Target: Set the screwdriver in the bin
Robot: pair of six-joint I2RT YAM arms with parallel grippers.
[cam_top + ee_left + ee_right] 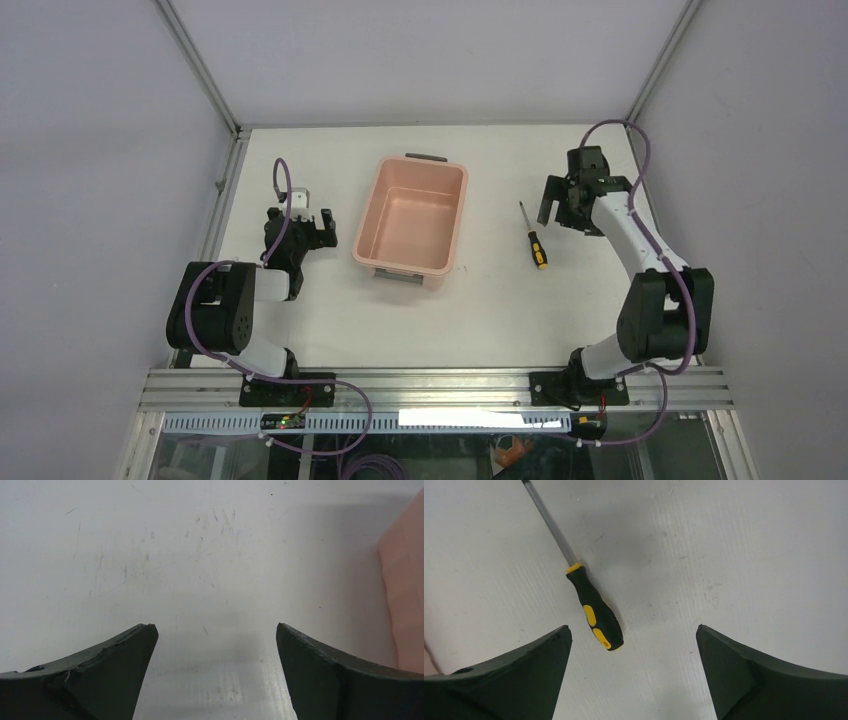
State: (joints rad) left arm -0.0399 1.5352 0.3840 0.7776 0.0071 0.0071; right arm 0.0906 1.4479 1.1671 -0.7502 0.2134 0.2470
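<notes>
The screwdriver (532, 236) lies flat on the white desk (480, 310), right of centre in the top view. Its thin shaft points toward the upper edge of the frame and its yellow-and-black handle toward the lower edge. It sits between the bin (410, 222) and the right arm, well apart from the bin and outside it.

The salmon-pink bin stands at the middle of the desk with nothing inside. One grey handle shows at its upper short end and the other at its lower short end.

The right fingers (546, 205) hang just right of the screwdriver's shaft in the top view. In the right wrist view the right fingers (514, 675) stand wide apart and grip nothing. There the screwdriver (594, 615) runs from the upper left of the frame down to the centre-left. The butt of its handle lies just beyond the fingertips, nearer the finger in the lower left of the frame, and touches neither.

The left fingers (325, 222) hang left of the bin in the top view. In the left wrist view the left fingers (100, 675) are also spread wide over bare, scratched desk. The bin's pink wall (405, 580) shows along the right edge of that frame, clear of both fingers.
</notes>
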